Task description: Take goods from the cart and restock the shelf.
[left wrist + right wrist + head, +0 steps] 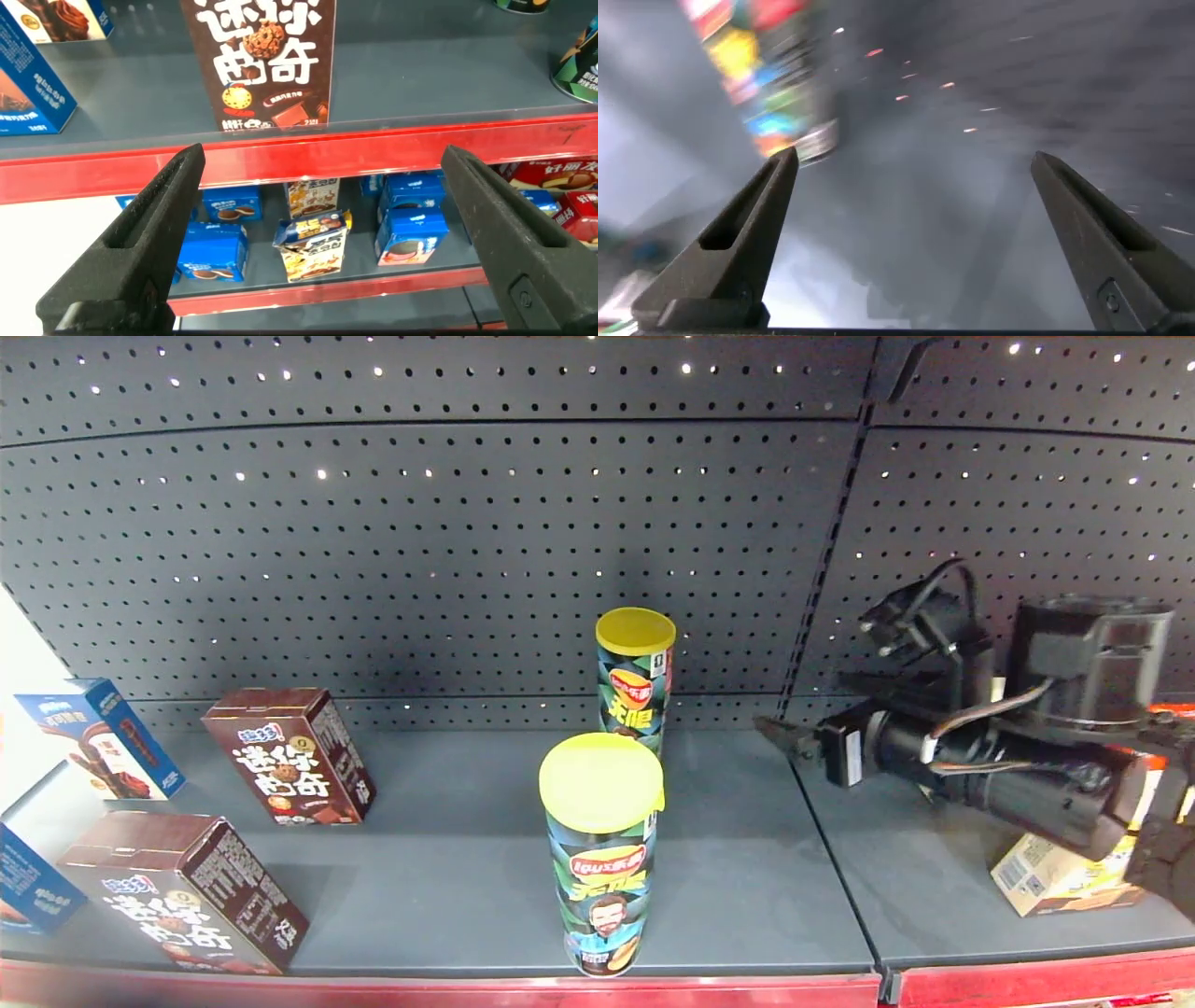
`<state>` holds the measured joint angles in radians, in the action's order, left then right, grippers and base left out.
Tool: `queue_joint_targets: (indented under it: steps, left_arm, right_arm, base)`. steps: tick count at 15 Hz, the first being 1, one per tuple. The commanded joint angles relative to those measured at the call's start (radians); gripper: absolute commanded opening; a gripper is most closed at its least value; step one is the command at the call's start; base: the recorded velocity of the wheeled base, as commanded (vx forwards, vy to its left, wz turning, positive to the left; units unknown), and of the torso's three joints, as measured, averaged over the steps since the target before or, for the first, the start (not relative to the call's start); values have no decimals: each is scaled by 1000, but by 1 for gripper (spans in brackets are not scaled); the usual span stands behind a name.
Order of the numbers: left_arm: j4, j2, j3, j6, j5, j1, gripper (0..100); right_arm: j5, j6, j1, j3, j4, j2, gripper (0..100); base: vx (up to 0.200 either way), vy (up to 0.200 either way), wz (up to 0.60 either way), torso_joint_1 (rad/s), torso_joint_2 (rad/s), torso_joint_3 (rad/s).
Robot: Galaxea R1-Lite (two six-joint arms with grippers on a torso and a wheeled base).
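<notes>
Right gripper (913, 161) gapes wide, touching nothing, near the rear chip can (635, 677)

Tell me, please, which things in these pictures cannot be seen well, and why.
Head view: the tan box is mostly hidden behind the right arm.
Head view: the near blue box is cut off by the left edge.
Head view: the rear can has its base hidden by the front can.
Right wrist view: the colourful can is blurred; which can it is, I cannot tell.
</notes>
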<state>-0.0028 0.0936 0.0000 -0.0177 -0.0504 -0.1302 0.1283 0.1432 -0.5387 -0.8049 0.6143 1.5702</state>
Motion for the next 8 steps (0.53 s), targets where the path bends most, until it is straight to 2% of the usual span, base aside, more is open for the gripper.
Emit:
queue_joint_targets:
  steps: [1, 5, 6, 7, 8]
  left_arm:
    - [0, 1, 0, -1, 0, 0, 100]
    - [0, 1, 0, -1, 0, 0, 100]
    - [0, 1, 0, -1, 0, 0, 100]
    - [0, 1, 0, -1, 0, 0, 100]
    - [0, 1, 0, -1, 0, 0, 100]
  right_arm:
    - [2, 1, 125, 24, -14, -167, 100]
    - [-18, 3, 307, 156, -7, -559, 100]
    - [-24, 3, 342, 174, -7, -595, 100]
    - [-85, 6, 445, 231, -18, -727, 100]
    - [-96, -2, 457, 312, -30, -822, 100]
  base:
    - [0, 0, 0, 0, 0, 0]
    - [0, 0, 0, 0, 0, 0]
    - [0, 0, 0, 0, 0, 0]
    - [0, 0, 0, 0, 0, 0]
    - [0, 0, 0, 0, 0, 0]
